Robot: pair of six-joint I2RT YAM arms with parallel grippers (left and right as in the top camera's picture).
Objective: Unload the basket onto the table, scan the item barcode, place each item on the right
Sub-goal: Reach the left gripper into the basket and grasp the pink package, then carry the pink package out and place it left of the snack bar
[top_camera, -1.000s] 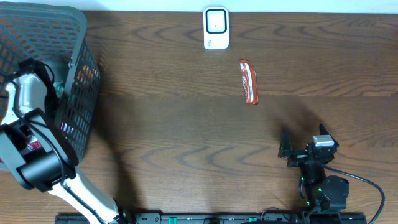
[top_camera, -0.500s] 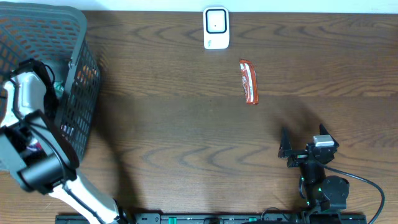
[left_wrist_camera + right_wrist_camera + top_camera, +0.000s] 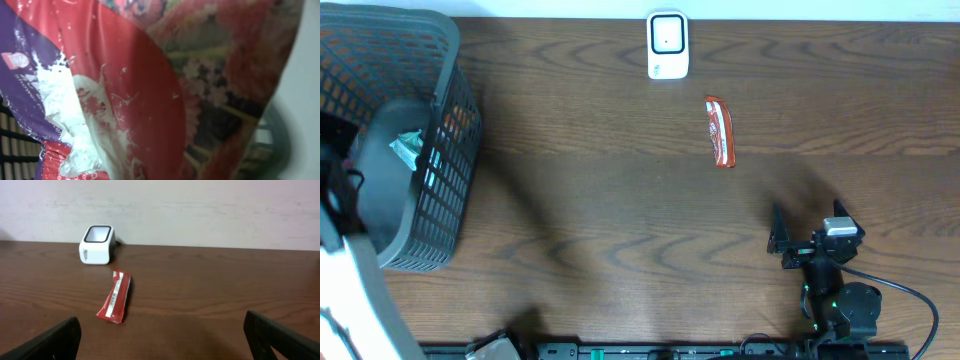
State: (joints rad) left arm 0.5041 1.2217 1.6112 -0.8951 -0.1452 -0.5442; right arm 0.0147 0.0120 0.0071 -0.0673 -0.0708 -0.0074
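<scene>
The left arm (image 3: 345, 300) fills the lower left corner of the overhead frame as a large, blurred white shape, with dark cabling above it at the frame's edge. Just to its right, in the upper left, stands a dark grey mesh basket (image 3: 445, 70). A crumpled green-and-white item (image 3: 408, 148) lies on the basket's floor, and orange and blue wrappers show through its right wall. The left gripper cannot be made out from overhead.

In the left wrist view a glossy snack packet (image 3: 140, 90) fills almost the whole frame, right up against the lens. It is red, with a purple band at the left, a white splash and printed flowers toward the upper right. The basket's bars show at the lower left edge and its grey inside, blurred, at the right edge. The left gripper's jaws are clamped together on this packet, though the fingers are hidden behind it.

On the brown wooden table (image 3: 620, 220), a white barcode scanner (image 3: 668, 44) sits at top centre, near the far edge, with its dark window facing up. A red bar (image 3: 720, 131) lies flat, lengthwise up the frame, just below and right of the scanner and apart from it. The right wrist view shows the scanner (image 3: 97, 244) in the upper left against a pale wall (image 3: 200, 210). The bar (image 3: 115, 302) lies below it, a white printed strip running along its top face.

In the lower right of the overhead frame the right gripper (image 3: 808, 215) points toward the top of the frame. Its fingers are spread wide with nothing between them. Its dark fingertips (image 3: 55, 340) occupy the two lower corners of its own view, well apart from the bar.
</scene>
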